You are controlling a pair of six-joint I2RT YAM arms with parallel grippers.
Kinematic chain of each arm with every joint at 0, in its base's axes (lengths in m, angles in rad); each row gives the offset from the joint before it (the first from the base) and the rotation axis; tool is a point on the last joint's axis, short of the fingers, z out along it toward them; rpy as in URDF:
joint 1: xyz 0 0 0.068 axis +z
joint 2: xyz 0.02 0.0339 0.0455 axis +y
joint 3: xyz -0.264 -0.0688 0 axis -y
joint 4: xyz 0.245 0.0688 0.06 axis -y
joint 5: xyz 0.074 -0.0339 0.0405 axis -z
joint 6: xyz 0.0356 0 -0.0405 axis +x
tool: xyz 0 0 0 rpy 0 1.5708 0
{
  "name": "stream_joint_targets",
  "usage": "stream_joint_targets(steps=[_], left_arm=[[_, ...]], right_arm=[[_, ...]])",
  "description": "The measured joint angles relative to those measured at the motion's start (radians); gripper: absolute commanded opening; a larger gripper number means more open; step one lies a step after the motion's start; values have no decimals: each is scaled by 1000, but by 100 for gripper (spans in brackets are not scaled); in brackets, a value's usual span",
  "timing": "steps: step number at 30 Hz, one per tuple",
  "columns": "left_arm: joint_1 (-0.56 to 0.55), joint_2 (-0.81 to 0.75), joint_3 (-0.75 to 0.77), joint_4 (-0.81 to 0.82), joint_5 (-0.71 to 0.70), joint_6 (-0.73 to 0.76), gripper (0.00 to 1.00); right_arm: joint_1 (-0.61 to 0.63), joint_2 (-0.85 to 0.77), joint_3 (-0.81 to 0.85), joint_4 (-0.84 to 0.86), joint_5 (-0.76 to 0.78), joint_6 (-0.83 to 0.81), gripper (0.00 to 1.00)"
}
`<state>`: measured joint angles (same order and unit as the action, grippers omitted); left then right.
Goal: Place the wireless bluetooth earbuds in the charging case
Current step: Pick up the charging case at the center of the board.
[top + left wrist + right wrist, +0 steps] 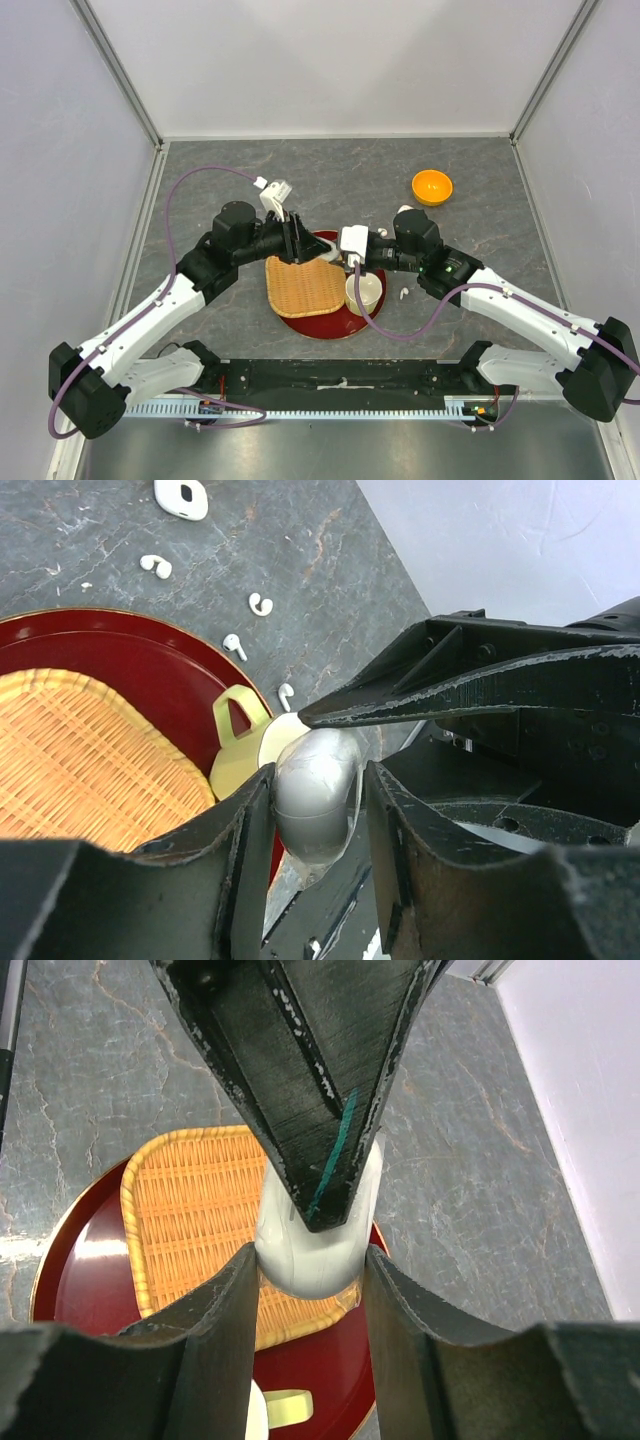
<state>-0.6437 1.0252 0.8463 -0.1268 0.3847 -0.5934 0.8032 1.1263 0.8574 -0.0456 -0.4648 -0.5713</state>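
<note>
From the left wrist we see only part of the charging case (315, 800). The left fingers (240, 860) cover its sides, and the right finger (480, 685) crosses its top. We cannot tell whether its lid is open. Behind it, the cream cup (240, 750) shows only a handle and a bit of rim. A second case (182, 495) is cut by the top edge. The wicker mat (80, 760) and red tray (150, 660) run off the left edge. From above, the earbuds (404, 293) are specks too small for us to count.
</note>
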Motion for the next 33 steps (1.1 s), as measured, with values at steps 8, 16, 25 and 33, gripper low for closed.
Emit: stream_joint_targets(steps=[8, 16, 25, 33], left_arm=[[-4, 6, 0, 5, 14, -9, 45], [-5, 7, 0, 16, 17, -23, 15], [-7, 4, -2, 23, 10, -22, 2], [-6, -80, -26, -4, -86, 24, 2]], right_arm=[[0, -1, 0, 28, 6, 0, 0], [2, -2, -4, 37, 19, -1, 2], [3, -17, -8, 38, 23, 29, 73], [5, -135, -33, 40, 116, 156, 96]])
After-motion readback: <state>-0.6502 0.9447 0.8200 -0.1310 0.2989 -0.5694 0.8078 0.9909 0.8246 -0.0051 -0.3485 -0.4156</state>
